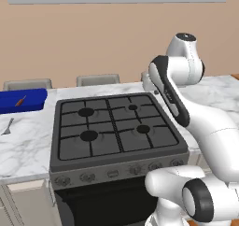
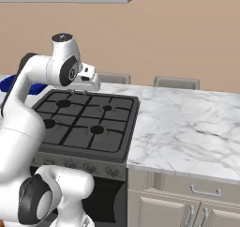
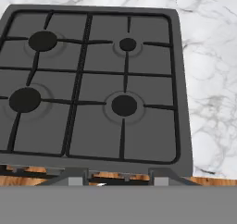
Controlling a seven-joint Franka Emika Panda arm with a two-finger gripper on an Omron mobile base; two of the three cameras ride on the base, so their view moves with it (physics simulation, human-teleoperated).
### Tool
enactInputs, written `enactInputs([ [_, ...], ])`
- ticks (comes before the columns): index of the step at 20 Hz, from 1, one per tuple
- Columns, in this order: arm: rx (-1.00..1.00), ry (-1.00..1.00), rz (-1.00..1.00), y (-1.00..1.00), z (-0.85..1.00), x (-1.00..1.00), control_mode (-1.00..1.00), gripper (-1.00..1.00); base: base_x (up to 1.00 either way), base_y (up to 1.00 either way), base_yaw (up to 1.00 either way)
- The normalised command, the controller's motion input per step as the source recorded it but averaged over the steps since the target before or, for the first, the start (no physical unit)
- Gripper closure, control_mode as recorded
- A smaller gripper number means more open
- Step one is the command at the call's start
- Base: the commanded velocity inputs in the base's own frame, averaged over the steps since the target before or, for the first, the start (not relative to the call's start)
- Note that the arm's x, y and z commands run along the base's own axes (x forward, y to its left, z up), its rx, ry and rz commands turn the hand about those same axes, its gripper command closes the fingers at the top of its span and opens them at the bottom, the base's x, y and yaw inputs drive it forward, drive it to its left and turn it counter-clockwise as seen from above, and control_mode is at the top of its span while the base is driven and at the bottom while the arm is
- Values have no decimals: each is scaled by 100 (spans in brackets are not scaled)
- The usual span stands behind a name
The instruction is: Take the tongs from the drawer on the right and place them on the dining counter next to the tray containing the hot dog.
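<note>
The white arm rises in front of a dark four-burner stove (image 1: 116, 127) set into the marble desk (image 2: 187, 123), its hand raised over the front edge of the stove, toward the right side. The hand camera looks down on the stove grates with marble to their right; the jaws' tips barely show at the bottom of that picture, and I cannot tell whether the jaws are apart or together, nor whether anything is between them. At the far left of the desk, in the left base view, sits the blue tray (image 1: 32, 103), with the small reddish-brown hot dog (image 1: 20, 101) lying tilted inside it. Near the tray, on the marble to the left of the stove, lies a small silver fork (image 1: 8, 127). In the right base view a sliver of the blue tray shows behind the arm at the left edge. To the right of the stove, under the marble top, the drawer (image 2: 187, 186) stands closed, its beige front carrying a silver handle. The tongs cannot be made out anywhere. Grey chair backs (image 2: 176, 83) show beyond the desk's far edge.
</note>
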Motion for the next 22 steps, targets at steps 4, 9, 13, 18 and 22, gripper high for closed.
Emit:
enactInputs([
  [4, 0, 0, -10, -15, 0, 1, -100, -100, 0, 0, 0],
  [9, -1, -1, -32, -56, 0, 0, -100, -100, 0, 0, 0],
  [13, 0, -5, -36, -74, -1, 0, -100, -100, 0, 0, 0],
  [18, 3, -5, -40, -91, -20, -7, -100, -100, 0, 0, 0],
  [22, 10, -9, -36, -98, -37, -24, -100, -100, 0, 0, 0],
])
